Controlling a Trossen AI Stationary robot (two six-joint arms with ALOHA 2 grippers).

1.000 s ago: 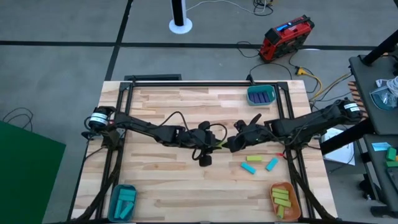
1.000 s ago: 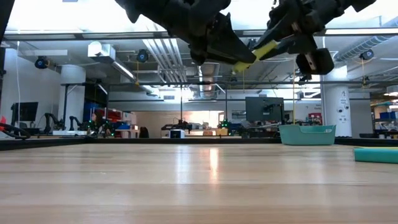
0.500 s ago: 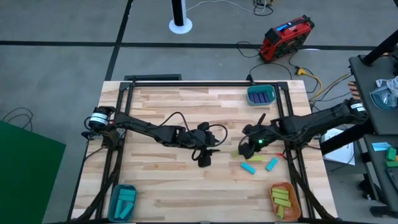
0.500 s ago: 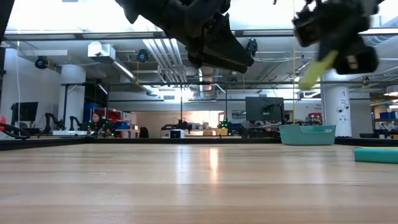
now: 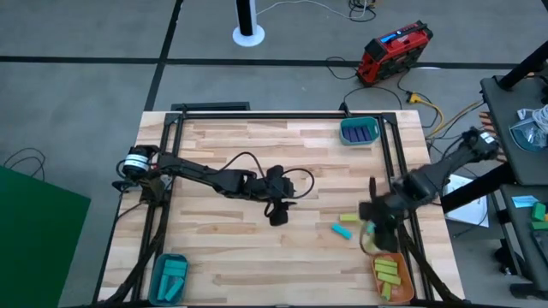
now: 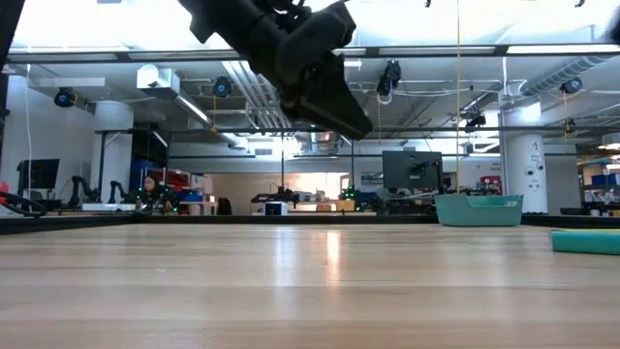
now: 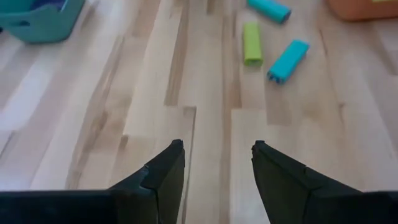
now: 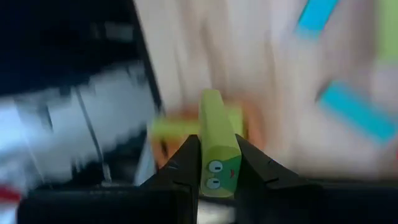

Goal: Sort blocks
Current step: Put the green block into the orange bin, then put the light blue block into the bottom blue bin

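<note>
1. Here the right gripper (image 8: pixel 217 163) is clamped on a yellow-green block (image 8: pixel 217 146), which stands out forward from between its two dark fingers (image 8: pixel 180 168); in the high view this gripper (image 5: pixel 375 224) sits near the table's right edge, just above the orange bowl (image 5: pixel 390 275)
2. The orange bowl, at the near right corner, holds several yellow-green blocks (image 5: pixel 387 272)
3. The wrist picture is smeared, so the orange shape beyond the held block is probably that same bowl
4. The left gripper (image 7: pixel 214 163) hangs over the middle of the wooden table (image 5: pixel 231 154) with its fingers parted and nothing between them
5. Loose on the boards between the two grippers lie a yellow-green block (image 5: pixel 348 218) and a cyan block (image 5: pixel 342 231), close together; the left wrist view shows a second cyan block (image 7: pixel 288 60) beside them
6. The teal bowl (image 5: pixel 360 131) at the far right holds purple blocks (image 5: pixel 362 133)
7. Another teal bowl (image 5: pixel 169 275) at the near left corner holds cyan blocks (image 5: pixel 174 272)
</note>
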